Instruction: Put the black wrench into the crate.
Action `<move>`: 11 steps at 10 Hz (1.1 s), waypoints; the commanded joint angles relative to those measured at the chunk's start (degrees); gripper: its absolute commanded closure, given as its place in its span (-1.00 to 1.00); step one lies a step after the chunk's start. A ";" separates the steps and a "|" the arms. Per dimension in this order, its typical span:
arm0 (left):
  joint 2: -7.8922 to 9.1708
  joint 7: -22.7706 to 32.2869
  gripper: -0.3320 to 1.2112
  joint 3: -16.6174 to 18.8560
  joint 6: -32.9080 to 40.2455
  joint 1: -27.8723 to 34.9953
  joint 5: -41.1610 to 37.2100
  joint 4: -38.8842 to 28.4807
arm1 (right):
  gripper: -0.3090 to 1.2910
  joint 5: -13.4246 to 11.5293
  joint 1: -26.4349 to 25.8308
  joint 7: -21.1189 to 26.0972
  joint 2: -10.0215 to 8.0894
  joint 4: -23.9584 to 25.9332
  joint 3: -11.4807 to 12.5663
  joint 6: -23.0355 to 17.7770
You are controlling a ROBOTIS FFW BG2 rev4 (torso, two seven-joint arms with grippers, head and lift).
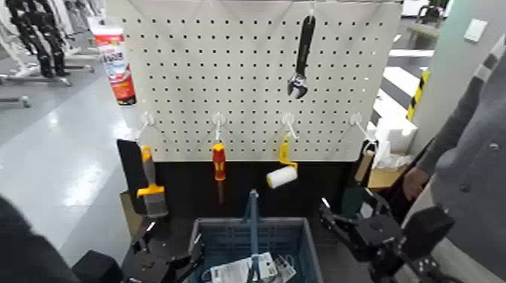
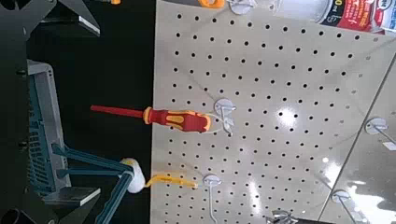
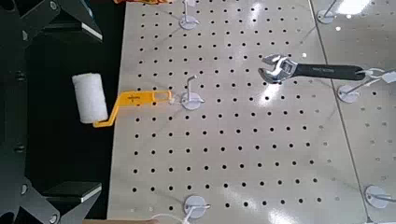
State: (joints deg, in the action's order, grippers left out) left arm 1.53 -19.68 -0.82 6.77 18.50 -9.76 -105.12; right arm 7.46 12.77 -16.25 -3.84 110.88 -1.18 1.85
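The pegboard [image 1: 248, 83] is seen upright across the work area, and beside it, on the right, a person in grey [image 1: 474, 143] is partly shown. Below the board the blue-grey crate [image 1: 222, 235] is placed with its central handle raised; white packages [image 1: 241, 269] are held inside. The crate is flanked by both grippers: the left gripper [image 1: 175, 235] is opened, its jaws parted with nothing gripped, and the right gripper [image 1: 348, 209] is likewise spread wide and empty. High on the board's right half, the black wrench [image 1: 301, 60] is hung with its silvery jaw down, touched by neither gripper. Lower down, the yellow-handled roller [image 1: 281, 177] and the red-and-yellow screwdriver [image 1: 219, 162] are suspended from hooks.
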 commanded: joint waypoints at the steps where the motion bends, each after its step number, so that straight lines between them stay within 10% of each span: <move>1: 0.06 0.00 -0.43 -0.32 0.08 -0.04 0.01 0.00 | -0.39 0.45 -4.07 -2.21 0.06 -0.05 0.65 2.89; 11: 0.50 0.17 -0.43 -1.82 -0.18 -0.22 -0.96 0.44 | -0.39 3.17 -22.08 -11.09 0.50 -6.37 0.83 5.71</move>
State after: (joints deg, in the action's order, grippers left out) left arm 2.06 -19.51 -2.59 6.62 18.32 -10.72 -104.68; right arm 10.60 -8.21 -27.25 -3.47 105.05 -0.14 7.79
